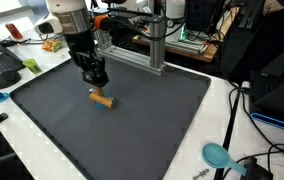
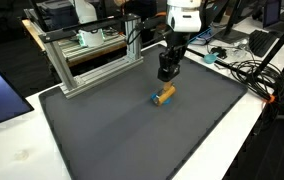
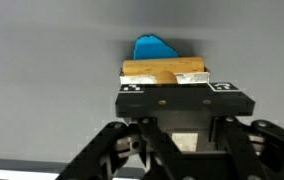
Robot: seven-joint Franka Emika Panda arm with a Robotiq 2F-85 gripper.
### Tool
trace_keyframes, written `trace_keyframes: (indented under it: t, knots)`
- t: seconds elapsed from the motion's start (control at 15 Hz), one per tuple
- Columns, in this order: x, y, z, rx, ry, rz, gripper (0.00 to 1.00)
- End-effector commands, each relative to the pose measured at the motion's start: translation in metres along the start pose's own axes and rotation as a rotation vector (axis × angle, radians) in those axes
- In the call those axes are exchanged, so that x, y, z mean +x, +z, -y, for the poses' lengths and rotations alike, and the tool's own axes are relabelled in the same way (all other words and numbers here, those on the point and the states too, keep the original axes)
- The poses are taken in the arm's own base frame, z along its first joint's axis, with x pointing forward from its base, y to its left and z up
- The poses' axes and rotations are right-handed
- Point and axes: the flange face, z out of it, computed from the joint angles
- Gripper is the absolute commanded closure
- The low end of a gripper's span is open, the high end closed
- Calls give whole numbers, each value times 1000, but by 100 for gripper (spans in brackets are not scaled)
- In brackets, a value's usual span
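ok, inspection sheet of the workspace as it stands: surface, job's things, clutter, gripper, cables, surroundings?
Surface: dark grey mat on a white table.
Job's things: wooden block held in the gripper above the mat; the wrist view shows a blue part beside it.
Clutter: teal scoop on the table, off the mat.
Grippers: gripper closed on the block, holding it.
Cables: cables lying on the table beside the mat.
Surroundings: aluminium frame at the mat's edge; desks with equipment behind.

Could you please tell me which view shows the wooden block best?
An exterior view shows the wooden block whole, with the blue part beside it. In an exterior view the block looks smaller; the wrist view half hides it.
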Motion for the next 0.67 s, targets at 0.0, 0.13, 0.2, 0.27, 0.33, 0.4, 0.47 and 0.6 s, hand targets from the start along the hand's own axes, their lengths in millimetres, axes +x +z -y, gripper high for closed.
trace_keyframes:
  t: [0.0, 0.13, 0.2, 0.27, 0.33, 0.4, 0.47, 0.6]
  knots:
    - [5, 19, 3, 1, 15, -33, 78]
    - [6, 19, 3, -1, 15, -41, 78]
    - [7, 19, 2, -2, 16, -48, 78]
    - [7, 19, 2, -5, 20, -48, 78]
    - [7, 20, 3, -4, 17, -46, 78]
    - [7, 20, 3, -6, 17, -50, 78]
    - [7, 21, 4, -2, 14, -40, 78]
    - [4, 20, 6, 5, 0, -9, 78]
